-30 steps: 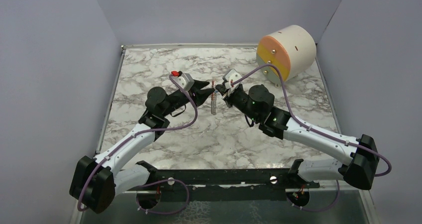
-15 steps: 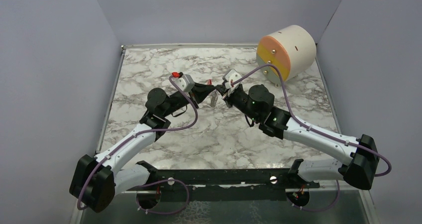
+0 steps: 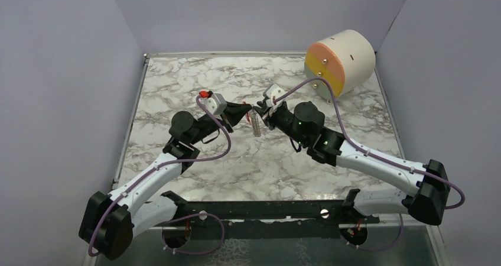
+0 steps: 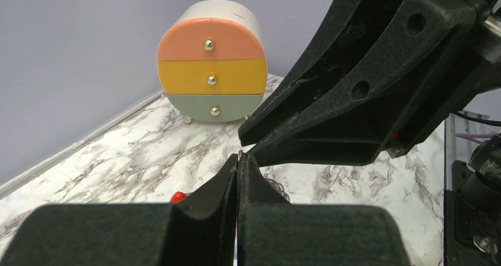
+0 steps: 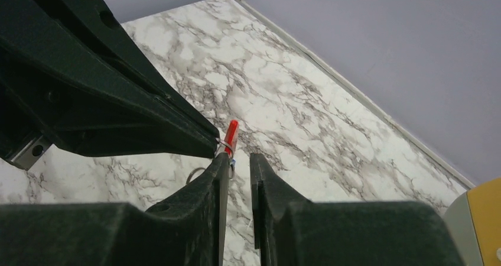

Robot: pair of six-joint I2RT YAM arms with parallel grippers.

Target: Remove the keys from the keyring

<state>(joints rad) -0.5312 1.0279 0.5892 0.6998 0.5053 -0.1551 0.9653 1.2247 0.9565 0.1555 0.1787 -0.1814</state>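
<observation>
The keyring (image 3: 255,126), a grey ridged coil, hangs between the two gripper tips above the marble table. My left gripper (image 3: 250,109) is shut, and its tip (image 4: 238,158) pinches the top of the keyring. The red part (image 4: 176,196) shows beside its left finger. In the right wrist view the red part (image 5: 231,131) sticks up with a silvery ring under it. The tiny blue key (image 5: 234,162) sits just at my right gripper's left fingertip. My right gripper (image 5: 237,159) is narrowly open, and nothing is between its jaws.
A cream cylinder cabinet (image 3: 342,59) with orange, yellow and grey-green drawers stands at the back right, also in the left wrist view (image 4: 211,71). The marble table (image 3: 195,77) is walled by purple-grey panels. The arms' bases stand at the near edge.
My left wrist has drawn back to the left and lower while its tip stayed at the keyring. The coil swung and now hangs slightly tilted. The right arm has barely moved.
</observation>
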